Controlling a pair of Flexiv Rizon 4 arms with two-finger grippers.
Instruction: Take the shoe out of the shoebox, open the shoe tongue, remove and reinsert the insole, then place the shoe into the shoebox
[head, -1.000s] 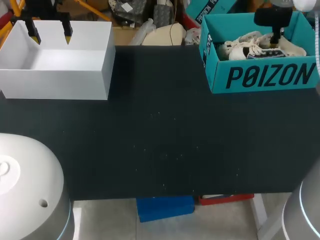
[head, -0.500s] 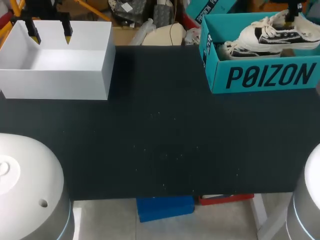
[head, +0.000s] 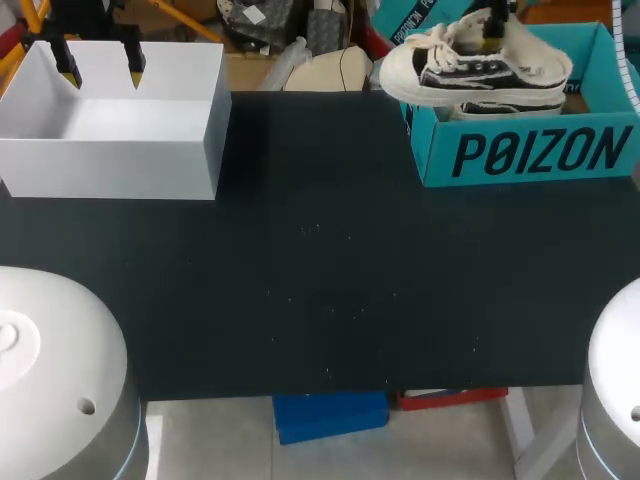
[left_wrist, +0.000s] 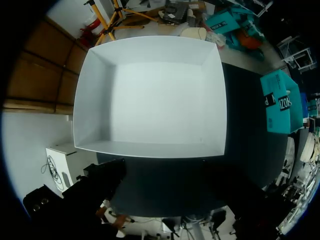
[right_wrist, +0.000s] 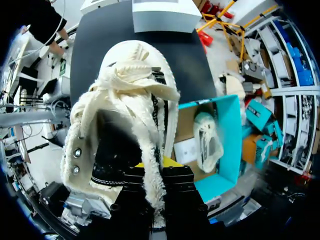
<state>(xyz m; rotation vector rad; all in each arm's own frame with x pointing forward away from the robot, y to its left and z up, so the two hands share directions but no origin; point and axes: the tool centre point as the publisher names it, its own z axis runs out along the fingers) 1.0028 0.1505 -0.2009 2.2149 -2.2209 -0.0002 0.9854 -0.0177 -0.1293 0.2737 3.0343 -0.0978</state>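
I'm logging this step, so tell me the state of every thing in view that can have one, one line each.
shoe: out of the box, held in the air over its left end.
right end effector: shut on the shoe at its collar.
shoebox: open, no lid on.
second shoe: lying inside the shoebox.
white box: open at the top.
left end effector: open, holding nothing, above the white box.

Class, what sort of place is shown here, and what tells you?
Probably a robotics lab bench: a dark table, a white box under the left pincer, and the right pincer holding a shoe above a teal shoebox.
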